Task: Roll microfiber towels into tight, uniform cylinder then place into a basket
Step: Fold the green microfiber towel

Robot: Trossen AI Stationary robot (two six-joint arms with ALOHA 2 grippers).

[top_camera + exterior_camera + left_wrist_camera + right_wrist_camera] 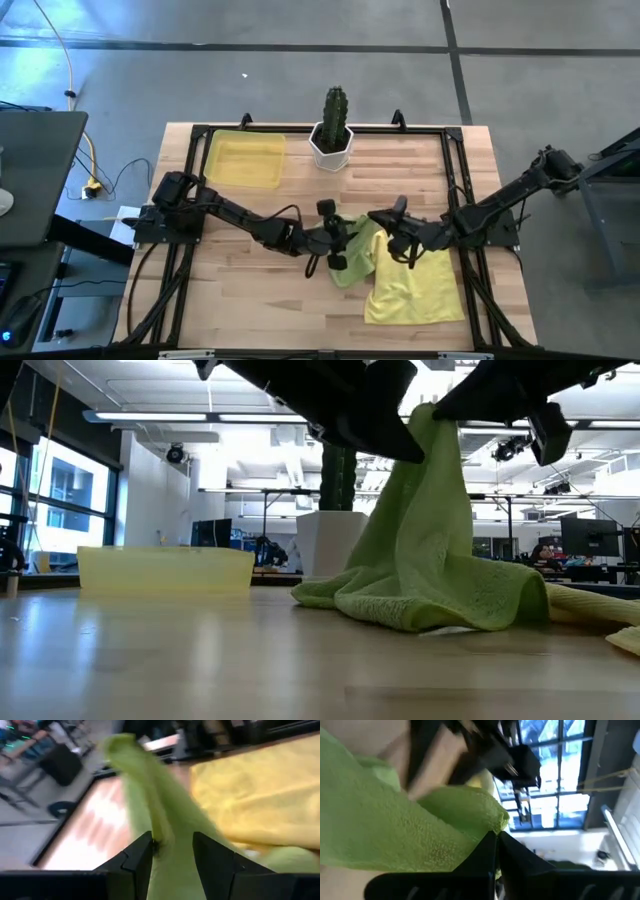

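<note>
While clamped on green towel [430, 560] by the right [496, 851] hand: may slip, unrolled.

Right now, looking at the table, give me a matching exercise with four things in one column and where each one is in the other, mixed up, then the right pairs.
Things:
1. green towel
2. yellow towel
3. basket
4. cactus pot

Places or states:
A. empty, at the table's far left corner
B. lying flat on the wood under the right arm
C. pulled up off the table between the left hand and the right hand
D. standing at the middle of the far edge

Pairs: 1-C, 2-B, 3-A, 4-D
</note>
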